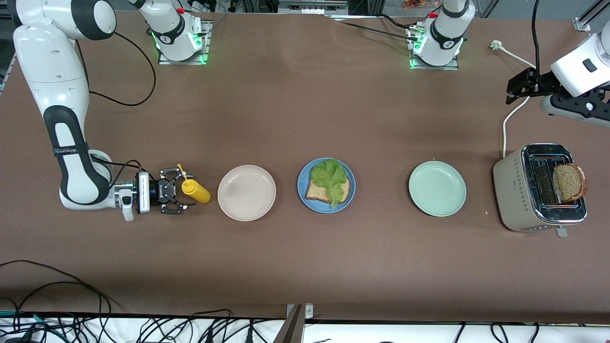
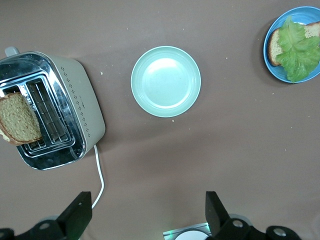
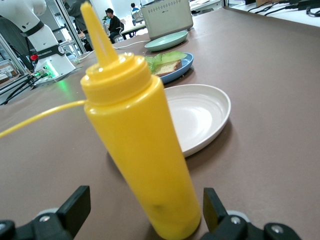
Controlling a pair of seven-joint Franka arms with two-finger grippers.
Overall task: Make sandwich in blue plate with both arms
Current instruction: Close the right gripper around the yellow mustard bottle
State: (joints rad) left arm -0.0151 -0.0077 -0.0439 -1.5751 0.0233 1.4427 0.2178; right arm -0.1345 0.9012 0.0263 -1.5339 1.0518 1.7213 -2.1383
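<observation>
The round blue plate (image 1: 326,185), mid-table, holds one brown-crusted bread slice (image 1: 318,190) under a ruffled green lettuce leaf (image 1: 330,177); the top slice (image 1: 569,181) sits in the beige toaster (image 1: 538,187). The right end effector (image 1: 177,191), spread wide, straddles the yellow squeeze bottle (image 1: 195,190) ungripped. The left end effector (image 2: 145,212) hovers open near the toaster. Sauce seems next: close on the bottle.
</observation>
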